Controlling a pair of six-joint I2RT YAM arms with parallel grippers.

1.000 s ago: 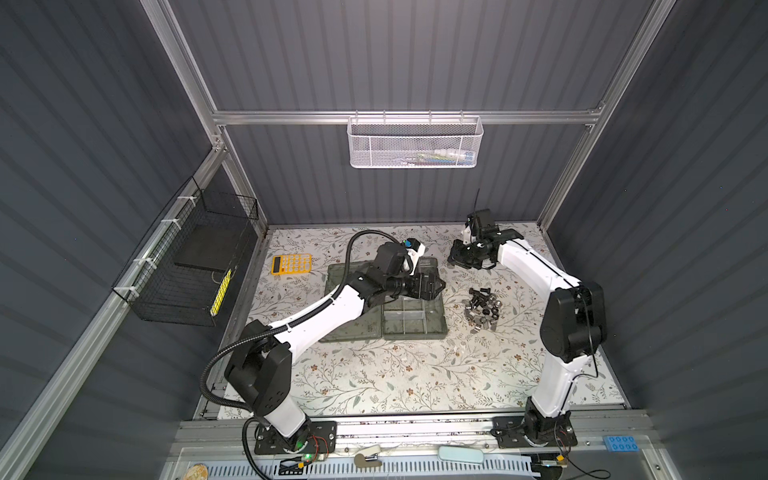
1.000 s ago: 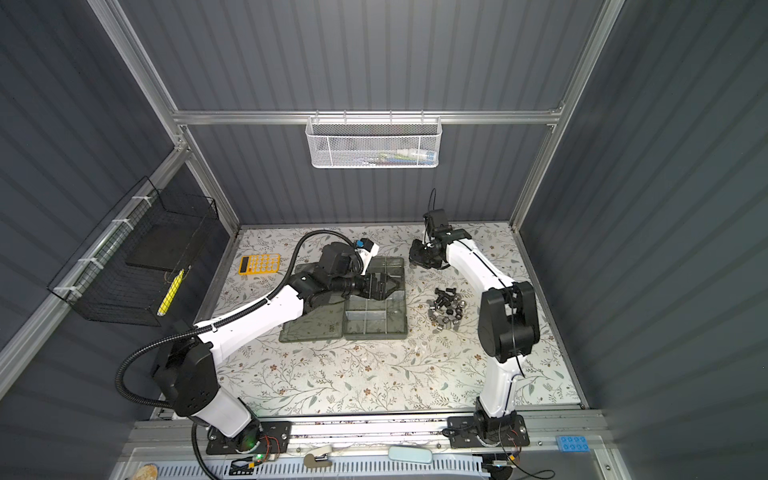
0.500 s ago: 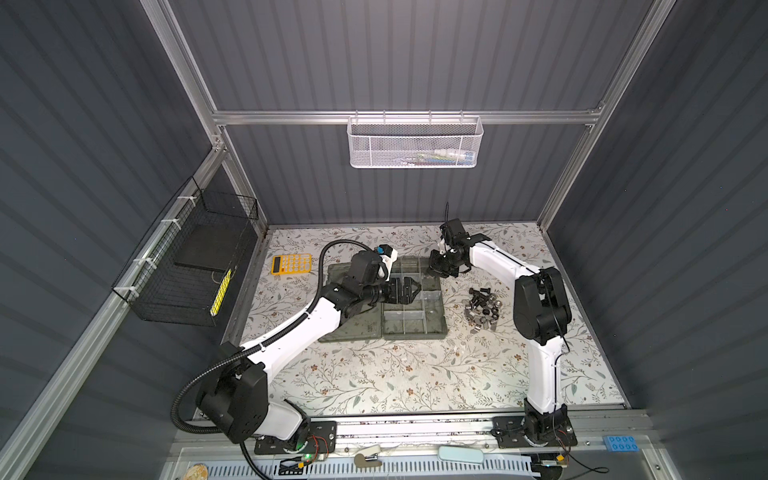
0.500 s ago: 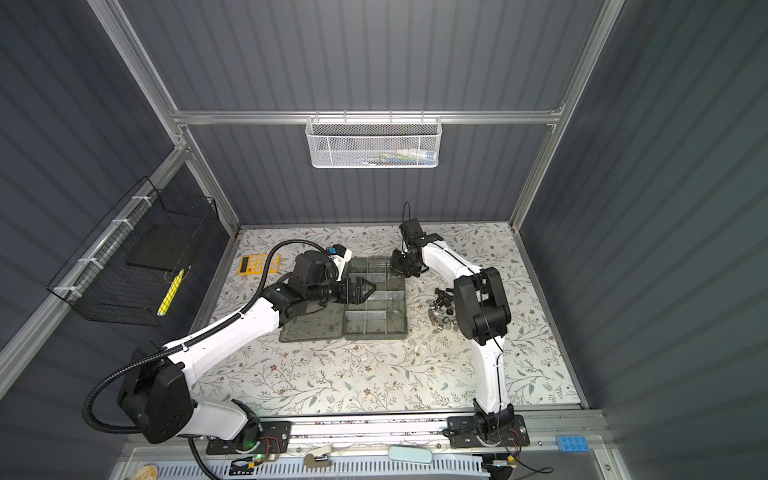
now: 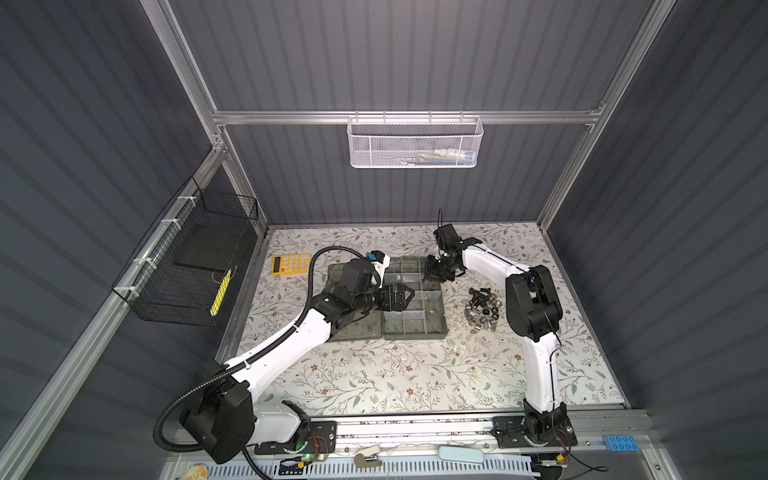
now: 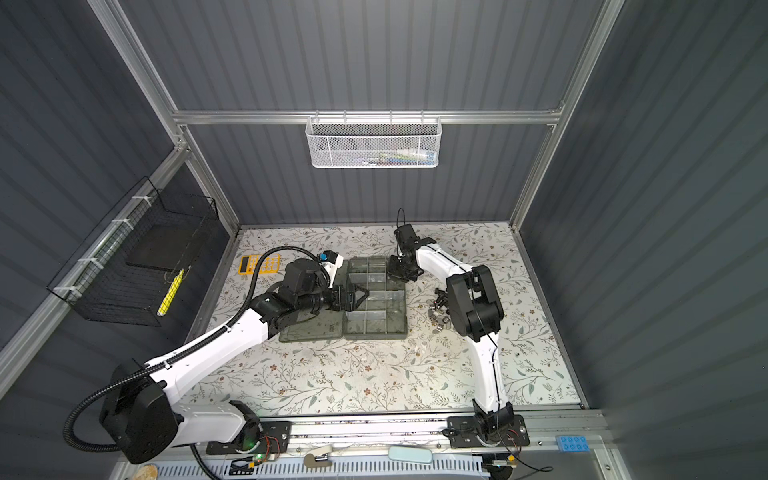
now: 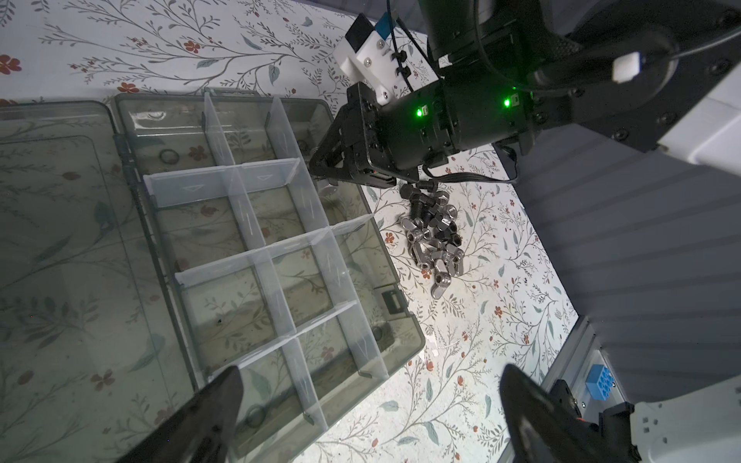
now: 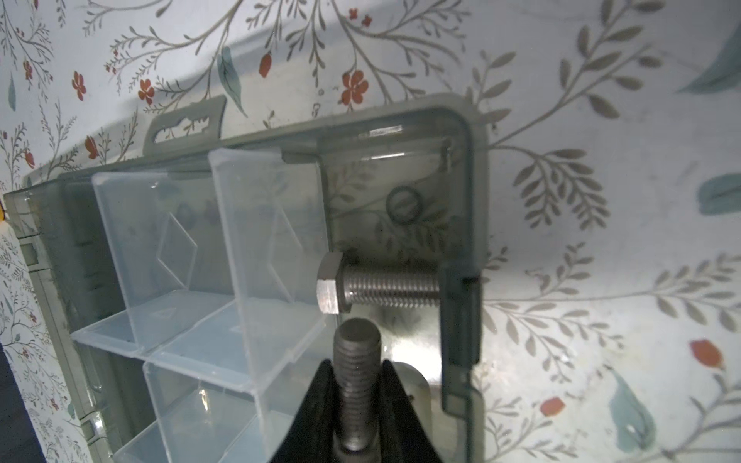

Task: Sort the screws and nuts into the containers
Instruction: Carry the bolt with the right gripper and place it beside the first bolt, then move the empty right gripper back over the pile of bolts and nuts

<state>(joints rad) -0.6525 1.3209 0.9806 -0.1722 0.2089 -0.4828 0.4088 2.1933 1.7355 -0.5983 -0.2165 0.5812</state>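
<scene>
Locate the right gripper (image 5: 435,275) just right of centre in both top views, at the upper right corner of the grey-green case (image 5: 415,330). In the right wrist view, confirm that its two black fingers (image 8: 316,385) press against either side of a dark screw (image 8: 357,344), with the shaft pointing away from the wrist. Just beyond that screw's tip, a silver screw (image 8: 381,286) lies on its side in the corner cell (image 8: 361,192).

Find the left gripper (image 5: 409,296) at frame centre, over the case's left column of cells. Its fingers (image 7: 216,401) are spread wide with nothing between them.

The pile of loose screws and nuts (image 5: 482,307) lies on the floral mat (image 5: 415,374), right of the case and apart from it.
</scene>
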